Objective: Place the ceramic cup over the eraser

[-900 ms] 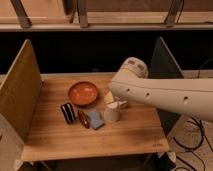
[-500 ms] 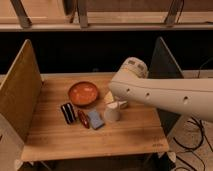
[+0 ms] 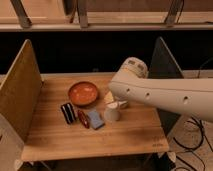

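The ceramic cup (image 3: 111, 113) is small and off-white and stands upright on the wooden table (image 3: 125, 136), right of centre. The eraser (image 3: 67, 113), a black block with thin white stripes, lies left of it, past a light-blue block and a dark-red object. My gripper (image 3: 116, 103) is at the end of the big white arm (image 3: 170, 97), above and behind the cup, well clear of its rim. The arm hides most of the gripper.
An orange-brown bowl (image 3: 83, 93) sits behind the eraser. A dark-red object (image 3: 83, 119) and a light-blue block (image 3: 95, 119) lie between eraser and cup. A wooden side panel (image 3: 20, 92) stands at left and a dark panel (image 3: 165, 65) at right.
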Robot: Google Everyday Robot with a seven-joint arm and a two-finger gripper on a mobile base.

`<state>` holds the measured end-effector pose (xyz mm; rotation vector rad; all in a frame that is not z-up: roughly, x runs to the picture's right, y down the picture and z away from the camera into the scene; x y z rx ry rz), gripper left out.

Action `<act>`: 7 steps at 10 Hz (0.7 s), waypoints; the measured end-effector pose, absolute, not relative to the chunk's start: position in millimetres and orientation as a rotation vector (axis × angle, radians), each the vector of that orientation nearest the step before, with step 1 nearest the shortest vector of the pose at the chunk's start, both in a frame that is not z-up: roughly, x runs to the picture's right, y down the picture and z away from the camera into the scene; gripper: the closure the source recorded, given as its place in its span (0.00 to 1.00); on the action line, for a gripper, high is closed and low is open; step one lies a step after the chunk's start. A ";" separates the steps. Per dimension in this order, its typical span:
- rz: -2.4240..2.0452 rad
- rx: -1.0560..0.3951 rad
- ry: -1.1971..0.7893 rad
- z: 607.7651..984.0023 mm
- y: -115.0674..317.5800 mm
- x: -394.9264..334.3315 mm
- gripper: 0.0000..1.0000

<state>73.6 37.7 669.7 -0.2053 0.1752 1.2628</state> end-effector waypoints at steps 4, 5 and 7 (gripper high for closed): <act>1.263 -0.205 0.175 669.7 37.7 73.5 0.20; 1.263 -0.205 0.175 669.7 37.7 73.6 0.20; 1.258 -0.215 0.171 671.5 39.6 72.5 0.20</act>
